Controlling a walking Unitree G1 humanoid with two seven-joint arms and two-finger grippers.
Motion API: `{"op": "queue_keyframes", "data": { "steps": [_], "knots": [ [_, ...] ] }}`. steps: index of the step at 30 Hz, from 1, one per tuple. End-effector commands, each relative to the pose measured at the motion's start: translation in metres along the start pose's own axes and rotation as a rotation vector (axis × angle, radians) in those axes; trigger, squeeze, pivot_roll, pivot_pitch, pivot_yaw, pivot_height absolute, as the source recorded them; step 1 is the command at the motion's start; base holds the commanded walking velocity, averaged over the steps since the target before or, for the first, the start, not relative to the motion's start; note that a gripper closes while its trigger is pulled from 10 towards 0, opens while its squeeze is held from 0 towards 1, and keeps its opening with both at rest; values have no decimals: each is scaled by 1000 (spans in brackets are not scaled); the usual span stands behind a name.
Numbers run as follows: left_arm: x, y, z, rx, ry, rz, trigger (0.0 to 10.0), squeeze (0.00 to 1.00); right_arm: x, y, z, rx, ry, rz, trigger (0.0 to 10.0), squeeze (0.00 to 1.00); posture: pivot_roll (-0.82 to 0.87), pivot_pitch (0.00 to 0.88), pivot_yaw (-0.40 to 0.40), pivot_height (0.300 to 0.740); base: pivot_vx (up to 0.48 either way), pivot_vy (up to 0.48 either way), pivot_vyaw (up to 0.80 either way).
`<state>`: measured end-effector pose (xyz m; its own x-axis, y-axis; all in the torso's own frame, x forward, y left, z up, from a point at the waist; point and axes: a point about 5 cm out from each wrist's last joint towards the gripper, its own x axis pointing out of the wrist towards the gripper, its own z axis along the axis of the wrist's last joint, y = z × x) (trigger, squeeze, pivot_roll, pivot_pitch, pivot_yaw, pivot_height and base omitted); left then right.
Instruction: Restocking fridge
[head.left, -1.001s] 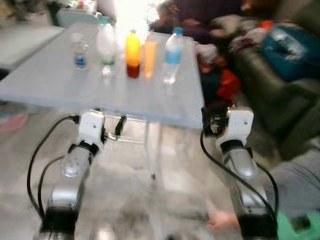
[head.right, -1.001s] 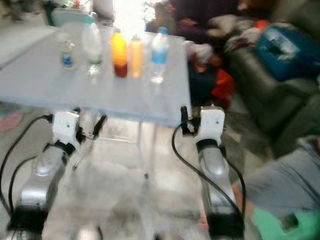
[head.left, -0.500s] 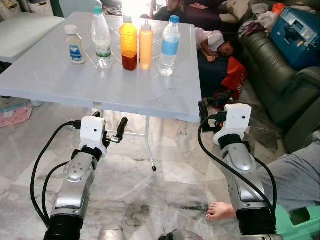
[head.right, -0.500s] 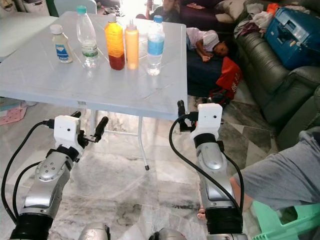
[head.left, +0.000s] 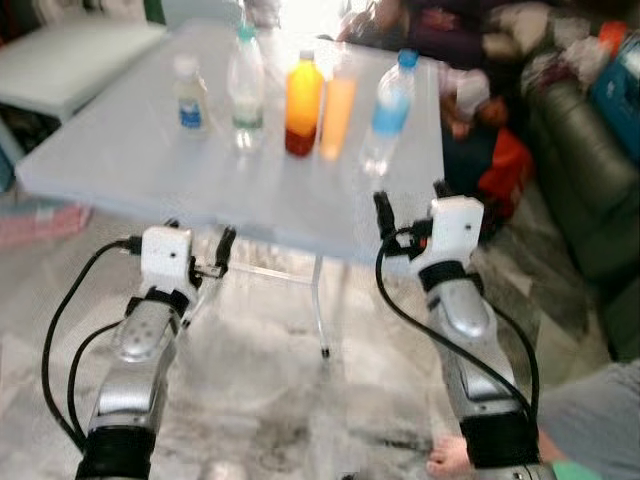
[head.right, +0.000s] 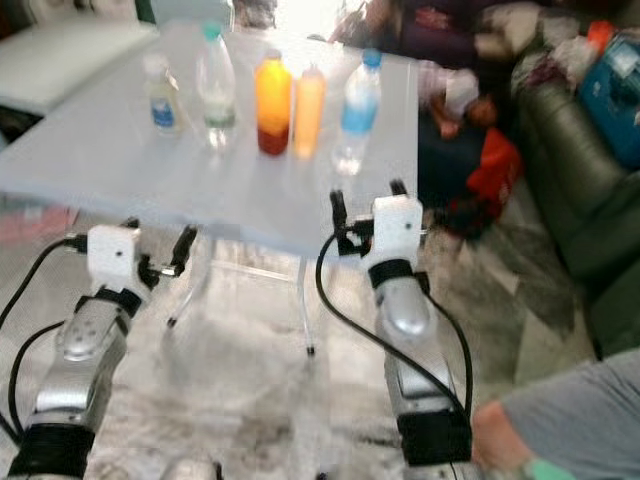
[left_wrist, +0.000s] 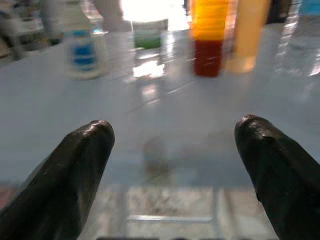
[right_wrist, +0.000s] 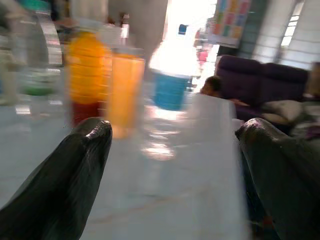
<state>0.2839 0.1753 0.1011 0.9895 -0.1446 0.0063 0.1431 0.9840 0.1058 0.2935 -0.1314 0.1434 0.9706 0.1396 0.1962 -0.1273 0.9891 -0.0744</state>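
Both arms were silver tubes with black base cuffs and white boxy wrist blocks. Black cables looped along each. Left gripper (head.left: 213, 252) and right gripper (head.left: 410, 203) had rounded black fingers (left_wrist: 75, 165).

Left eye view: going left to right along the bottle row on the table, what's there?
Small blue-label bottle → clear green-label bottle → orange-and-red bottle → light orange bottle → blue-cap water bottle.

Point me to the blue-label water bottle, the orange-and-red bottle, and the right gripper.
blue-label water bottle (head.left: 387, 110), left eye view, on its blue label.
orange-and-red bottle (head.left: 302, 103), left eye view, on its orange upper body.
right gripper (right_wrist: 172, 165), right wrist view, midway between the open fingertips.
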Motion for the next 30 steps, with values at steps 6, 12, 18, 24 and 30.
{"op": "queue_keyframes", "data": {
  "steps": [6, 12, 18, 24, 30],
  "knots": [
    [6, -13, 12, 25, -37, -41, 10000, 0, 4, -14, 7, -35, -23, -30, 10000, 0, -13, 63, -74, 740, 421, 0, 0],
    [0, -5, 10, 36, -24, -6, 10000, 0, 2, -12, 11, -40, -38, -12, 10000, 0, -27, 88, -77, 740, 397, 0, 0],
    [-2, 8, 5, 53, -1, 102, 10000, 0, -6, -10, 9, -55, -32, 27, 10000, 0, -41, 84, -70, 740, 206, 0, 133],
    [-3, 14, 3, 69, -1, 136, 10000, 0, -10, -7, 7, -39, -24, 30, 10000, 0, -40, 73, -81, 740, 0, 0, 798],
    [1, 21, 8, 89, -21, 181, 10000, 0, -6, -8, 9, -49, -35, 42, 10000, 0, -41, 67, -76, 740, 0, 0, 789]
  ]
}}
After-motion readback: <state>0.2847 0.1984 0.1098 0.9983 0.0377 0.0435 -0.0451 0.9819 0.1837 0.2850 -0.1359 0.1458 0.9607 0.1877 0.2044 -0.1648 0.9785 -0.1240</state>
